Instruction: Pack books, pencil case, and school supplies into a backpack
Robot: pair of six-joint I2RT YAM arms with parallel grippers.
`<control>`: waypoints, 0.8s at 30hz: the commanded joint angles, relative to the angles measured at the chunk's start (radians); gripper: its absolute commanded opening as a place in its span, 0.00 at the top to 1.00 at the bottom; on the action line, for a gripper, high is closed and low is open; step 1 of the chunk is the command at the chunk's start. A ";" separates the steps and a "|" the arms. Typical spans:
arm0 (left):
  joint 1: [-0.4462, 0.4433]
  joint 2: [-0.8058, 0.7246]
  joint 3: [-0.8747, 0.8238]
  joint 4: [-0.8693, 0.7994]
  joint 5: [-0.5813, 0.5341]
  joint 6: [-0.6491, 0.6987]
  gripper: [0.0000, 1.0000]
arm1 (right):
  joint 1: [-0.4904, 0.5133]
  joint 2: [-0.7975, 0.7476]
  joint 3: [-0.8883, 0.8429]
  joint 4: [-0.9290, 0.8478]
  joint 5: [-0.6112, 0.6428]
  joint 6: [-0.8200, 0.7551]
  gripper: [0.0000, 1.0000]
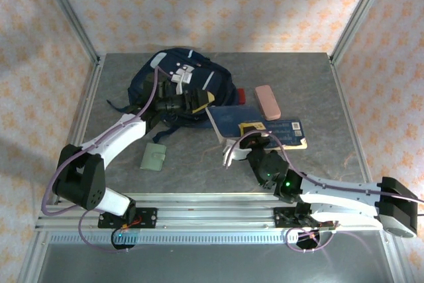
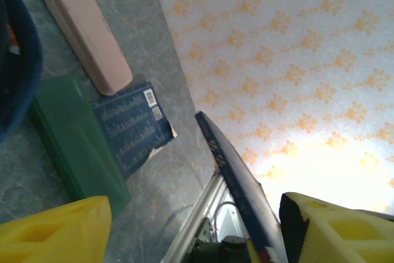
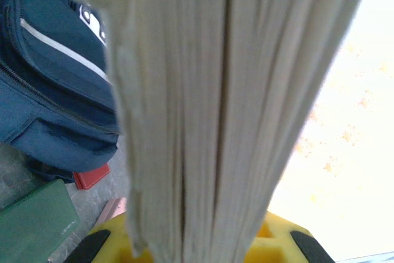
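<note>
The navy backpack (image 1: 173, 79) lies at the back left of the table, with my left gripper (image 1: 192, 101) open at the edge of the larger book. My right gripper (image 1: 246, 142) is shut on the larger dark blue book (image 1: 228, 120), tilting it up. Its pale page edges (image 3: 234, 109) stand between the yellow fingers (image 3: 117, 241), and it shows edge-on as a dark spine (image 2: 237, 183) in the left wrist view. The smaller book (image 1: 295, 132) lies flat beside it. The pink pencil case (image 1: 267, 101) and red square (image 1: 242, 95) lie behind the books. The dark green rectangle (image 2: 74, 140) lies by the smaller book (image 2: 132, 127). The pale green wallet (image 1: 154, 157) lies front left.
Metal frame posts and patterned walls close in the table on three sides. An aluminium rail (image 1: 212, 213) with both arm bases runs along the near edge. The backpack's dark straps (image 1: 122, 105) trail out to its left.
</note>
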 commanded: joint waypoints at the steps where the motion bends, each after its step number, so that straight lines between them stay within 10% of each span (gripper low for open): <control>1: -0.005 0.004 0.007 0.080 0.051 -0.041 0.29 | 0.011 -0.004 0.026 0.043 0.006 -0.031 1.00; 10: -0.099 0.055 0.087 -0.056 0.079 0.055 0.38 | 0.012 0.011 0.026 0.060 0.014 -0.052 1.00; 19: -0.122 0.062 0.068 0.032 0.111 -0.012 1.00 | 0.011 0.038 0.026 0.106 0.056 -0.052 0.98; 24: -0.070 0.019 0.057 0.041 -0.005 -0.009 1.00 | -0.011 -0.003 0.114 -0.113 0.103 0.243 0.43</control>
